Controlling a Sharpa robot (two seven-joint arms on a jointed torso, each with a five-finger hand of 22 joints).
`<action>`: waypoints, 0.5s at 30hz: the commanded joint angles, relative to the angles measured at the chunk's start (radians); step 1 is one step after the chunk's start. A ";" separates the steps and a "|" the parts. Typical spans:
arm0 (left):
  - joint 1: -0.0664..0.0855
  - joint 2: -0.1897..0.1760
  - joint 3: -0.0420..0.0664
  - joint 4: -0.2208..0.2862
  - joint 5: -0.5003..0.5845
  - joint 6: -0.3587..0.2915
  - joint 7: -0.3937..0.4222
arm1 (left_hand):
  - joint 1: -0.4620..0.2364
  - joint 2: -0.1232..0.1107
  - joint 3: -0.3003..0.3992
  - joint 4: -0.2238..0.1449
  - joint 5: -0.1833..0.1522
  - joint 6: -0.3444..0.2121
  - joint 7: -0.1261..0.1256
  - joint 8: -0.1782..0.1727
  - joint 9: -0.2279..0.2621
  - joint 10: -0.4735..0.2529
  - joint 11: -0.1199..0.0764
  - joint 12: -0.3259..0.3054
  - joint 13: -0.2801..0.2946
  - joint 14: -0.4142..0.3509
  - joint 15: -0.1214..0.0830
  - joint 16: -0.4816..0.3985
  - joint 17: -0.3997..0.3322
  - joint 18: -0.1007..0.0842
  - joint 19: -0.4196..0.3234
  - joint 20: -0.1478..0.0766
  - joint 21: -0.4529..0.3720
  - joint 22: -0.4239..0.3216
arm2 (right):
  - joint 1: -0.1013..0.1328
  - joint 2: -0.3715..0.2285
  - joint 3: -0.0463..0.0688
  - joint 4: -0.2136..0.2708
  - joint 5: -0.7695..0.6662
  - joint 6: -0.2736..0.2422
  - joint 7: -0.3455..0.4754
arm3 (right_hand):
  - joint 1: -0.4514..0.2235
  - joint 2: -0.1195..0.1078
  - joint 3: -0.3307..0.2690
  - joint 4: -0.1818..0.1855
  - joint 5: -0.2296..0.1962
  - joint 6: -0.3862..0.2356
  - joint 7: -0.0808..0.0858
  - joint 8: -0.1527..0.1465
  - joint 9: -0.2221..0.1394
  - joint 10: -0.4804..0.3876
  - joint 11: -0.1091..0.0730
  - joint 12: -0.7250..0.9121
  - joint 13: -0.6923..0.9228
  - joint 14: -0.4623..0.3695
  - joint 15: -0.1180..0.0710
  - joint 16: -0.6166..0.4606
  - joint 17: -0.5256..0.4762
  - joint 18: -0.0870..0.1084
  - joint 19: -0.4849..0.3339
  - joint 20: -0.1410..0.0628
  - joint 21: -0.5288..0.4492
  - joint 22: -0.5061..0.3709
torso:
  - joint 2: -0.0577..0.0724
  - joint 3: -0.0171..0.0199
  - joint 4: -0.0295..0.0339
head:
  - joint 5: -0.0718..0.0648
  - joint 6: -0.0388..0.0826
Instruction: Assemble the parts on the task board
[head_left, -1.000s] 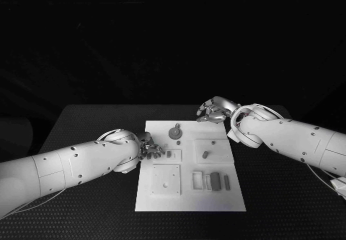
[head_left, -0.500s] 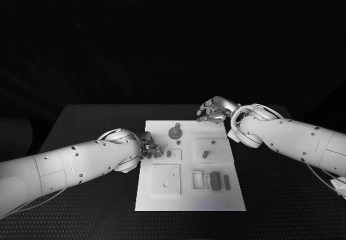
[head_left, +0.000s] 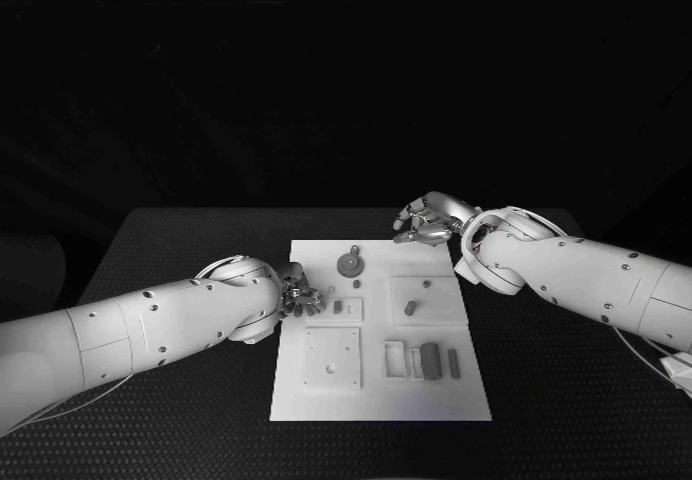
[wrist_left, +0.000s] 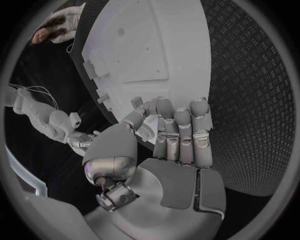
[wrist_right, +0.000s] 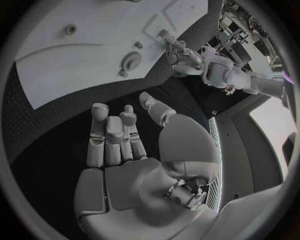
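Task board lies mid-worktop, long axis running away from the robot; bare black surface on all sides, widest to the left and right. Left robot hand sits at the board's left edge, level with a small upright part just beside its fingertips. Fingers lie together over the board rim, thumb tip touching a small piece — whether it is actually held, cannot tell. Right robot hand hovers off the far right corner, fingers apart, holding nothing. Round part lies near the far end. Three bar parts lie near the right edge, long axes parallel to the board's.
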 joint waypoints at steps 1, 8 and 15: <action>-0.003 0.002 -0.002 0.001 -0.018 0.027 -0.010 | 0.053 0.043 0.020 -0.011 -0.003 0.002 -0.005 0.006 -0.001 0.006 -0.004 0.005 -0.001 0.004 -0.006 0.005 -0.001 0.043 0.004 -0.002 0.004 0.021 | -0.001 0.001 0.000 0.000 -0.002 0.012 0.010 | -0.001 0.008 -0.003 -0.006 0.003 0.015 0.024 -0.007 0.001 -0.004 -0.001 0.005 -0.001 -0.005 0.001 -0.005 -0.001 0.014 0.006 -0.004 -0.006 0.016 | 0.000 0.0001 0.0001 | 0.000 -0.001; -0.003 0.008 -0.002 0.001 -0.042 0.026 -0.017 | 0.056 0.046 0.024 -0.012 -0.004 0.003 -0.006 0.007 -0.002 0.007 -0.005 0.006 0.000 0.005 -0.006 0.006 -0.001 0.043 0.006 -0.002 0.005 0.021 | -0.001 0.001 0.000 0.000 -0.002 0.012 0.010 | -0.001 0.008 -0.003 -0.006 0.003 0.015 0.024 -0.007 0.001 -0.004 -0.001 0.005 -0.001 -0.005 0.001 -0.005 -0.001 0.014 0.006 -0.004 -0.007 0.016 | 0.000 0.0002 0.0002 | 0.000 -0.001; -0.003 0.018 -0.002 0.001 -0.057 0.045 -0.021 | 0.060 0.044 0.026 -0.014 -0.004 0.005 -0.007 0.010 -0.002 0.010 -0.006 0.009 0.000 0.008 -0.006 0.008 0.000 0.043 0.008 -0.003 0.008 0.022 | -0.001 0.003 0.000 0.000 -0.002 0.014 0.010 | -0.001 0.008 -0.003 -0.006 0.003 0.015 0.024 -0.007 0.001 -0.004 -0.001 0.005 -0.001 -0.005 0.001 -0.005 -0.001 0.014 0.006 -0.004 -0.007 0.016 | 0.000 0.0006 -0.0008 | 0.005 -0.002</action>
